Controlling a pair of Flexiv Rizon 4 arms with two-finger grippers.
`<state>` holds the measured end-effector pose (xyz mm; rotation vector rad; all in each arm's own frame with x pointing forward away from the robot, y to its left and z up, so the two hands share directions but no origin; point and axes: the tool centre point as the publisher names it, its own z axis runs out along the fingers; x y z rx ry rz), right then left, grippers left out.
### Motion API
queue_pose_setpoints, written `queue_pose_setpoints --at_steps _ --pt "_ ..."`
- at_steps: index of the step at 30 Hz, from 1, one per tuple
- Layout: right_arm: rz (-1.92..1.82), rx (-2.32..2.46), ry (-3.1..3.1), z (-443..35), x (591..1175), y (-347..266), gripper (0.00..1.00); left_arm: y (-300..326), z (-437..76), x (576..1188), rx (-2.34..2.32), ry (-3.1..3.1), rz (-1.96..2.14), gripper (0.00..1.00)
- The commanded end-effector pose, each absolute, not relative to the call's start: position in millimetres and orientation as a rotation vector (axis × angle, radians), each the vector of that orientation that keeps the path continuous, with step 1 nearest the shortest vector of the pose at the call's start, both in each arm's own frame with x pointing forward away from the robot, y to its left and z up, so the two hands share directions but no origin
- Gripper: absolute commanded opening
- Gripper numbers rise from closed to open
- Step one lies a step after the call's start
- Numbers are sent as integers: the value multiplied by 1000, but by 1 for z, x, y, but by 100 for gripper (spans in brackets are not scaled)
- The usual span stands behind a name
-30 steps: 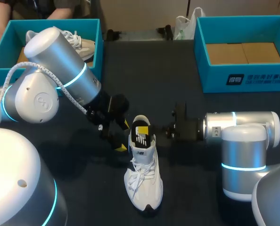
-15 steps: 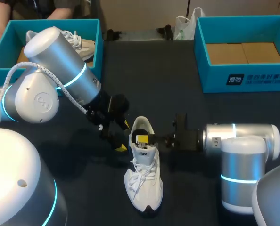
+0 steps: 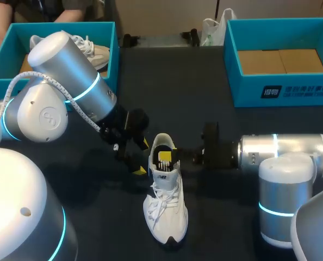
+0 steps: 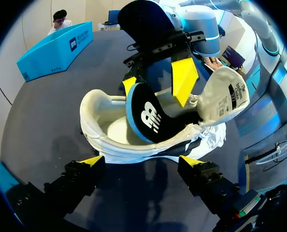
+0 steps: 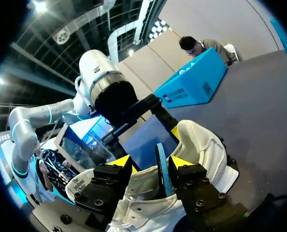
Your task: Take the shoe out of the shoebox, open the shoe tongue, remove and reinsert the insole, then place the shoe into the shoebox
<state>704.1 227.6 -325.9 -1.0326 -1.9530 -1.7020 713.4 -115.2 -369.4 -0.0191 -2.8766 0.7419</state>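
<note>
A white shoe lies mid-table, toe toward me, its tongue folded back. The black, blue-edged insole stands steeply in the shoe's opening, heel end up. My right gripper comes in from the right and stands open over the opening. In the right wrist view the insole's edge rises between its fingers, nearer one of them. My left gripper is open just left of the heel. In the left wrist view the shoe lies right ahead of its spread fingertips.
A teal shoebox at the back left holds another white shoe. A second teal box at the back right shows only its cardboard floor. My left arm's bulky links cover the table's left side.
My right gripper has moved only slightly, and its fingers have parted off the insole. The left arm and the shoe have stayed put.
</note>
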Motion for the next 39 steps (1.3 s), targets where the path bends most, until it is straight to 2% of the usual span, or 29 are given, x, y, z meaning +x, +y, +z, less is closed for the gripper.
queue_pose_setpoints --at_steps 1,18,27,30,34,35,37,39 --pt "-1617 -1016 -2007 -320 710 224 48 -115 -370 713 -19 -2879 741 100" --pt "-1327 -966 -2130 -309 722 196 48 -115 -370 713 -19 -2879 741 100" --pt "-1063 -983 -2244 -301 733 179 45 -97 -330 720 -271 -2899 702 100" --pt "-947 -1028 -2288 -299 740 170 47 -84 -317 727 -336 -2918 668 100" --pt "-834 -1110 -2343 -290 747 159 43 -68 -302 739 -372 -2941 632 100" --pt "-806 -1133 -2356 -287 748 157 39 -64 -298 741 -376 -2944 629 100" --pt "-747 -1174 -2386 -281 752 152 36 -55 -291 748 -379 -2947 629 100" --pt "-705 -1205 -2402 -277 755 149 28 -48 -286 755 -370 -2965 617 100"
